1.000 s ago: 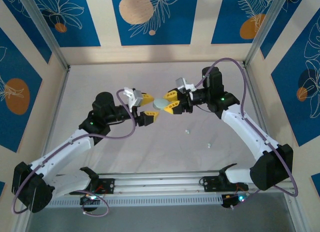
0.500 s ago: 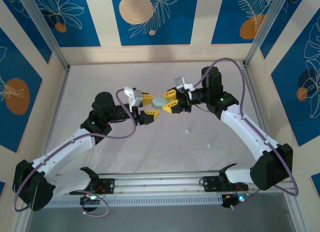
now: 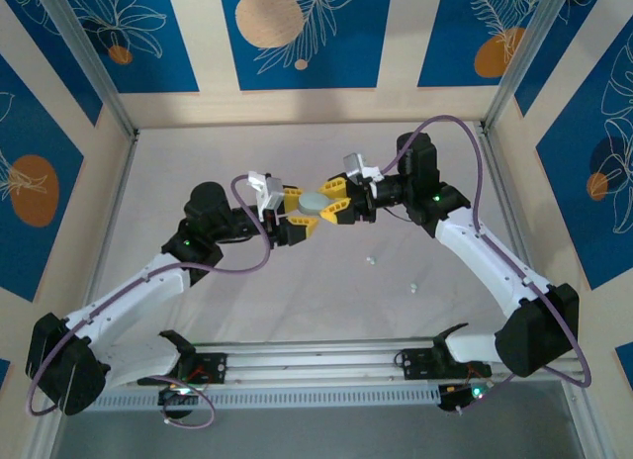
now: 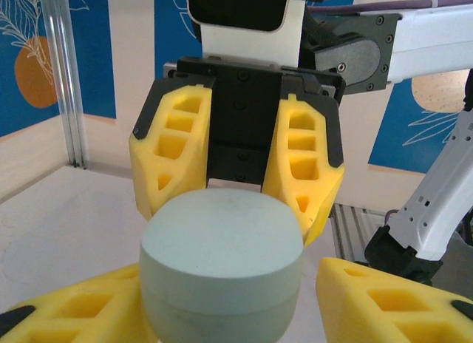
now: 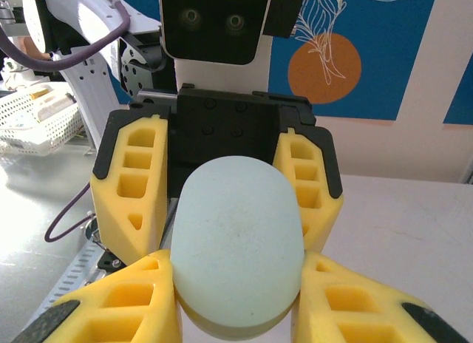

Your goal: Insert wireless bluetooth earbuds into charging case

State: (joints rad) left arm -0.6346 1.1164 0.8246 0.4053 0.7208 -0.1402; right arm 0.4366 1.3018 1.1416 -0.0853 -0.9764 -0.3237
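On the white table (image 3: 198, 162), right of centre, we see two tiny earbuds (image 3: 370, 260) lying loose and apart, one nearer the arms' bases. Well above and left of them, the pale mint case (image 3: 315, 202) hangs in mid-air, pinched firmly by the right gripper (image 3: 332, 199). The left gripper (image 3: 297, 212) straddles its other end, jaws partly spread, a sliver of gap at one finger.
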